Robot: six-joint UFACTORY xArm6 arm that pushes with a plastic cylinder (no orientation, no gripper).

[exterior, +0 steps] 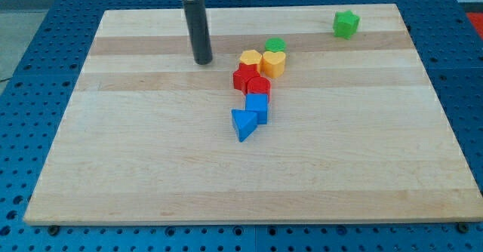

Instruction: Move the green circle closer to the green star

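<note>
Camera view shows me the whole wooden board (151, 169) lying on a blue perforated table (23, 71). I have no hand to spread or pinch with on this rig, only the dark rod, and my tip (203, 61) rests on the board in its upper left-centre part, touching no block.

At the view's right of my tip, near the board's middle, sits a tight cluster of blocks. The green circle (275, 45) is at the top of that cluster, right behind the yellow blocks and apparently touching them. Of those, one yellow block (250, 57) lies at the left and a second yellow block (274, 63) at the right; I cannot make out their exact shapes. Below them are two red blocks (251, 81), pressed together, shapes unclear. Under these comes a blue cube (258, 105), and at the bottom left of the chain a blue triangle (243, 124) touching it.

The green star (346, 24) stands alone near the board's top right edge, well apart from the green circle and from the cluster.

My tip is nearest the left yellow block, with a clear gap between them.
</note>
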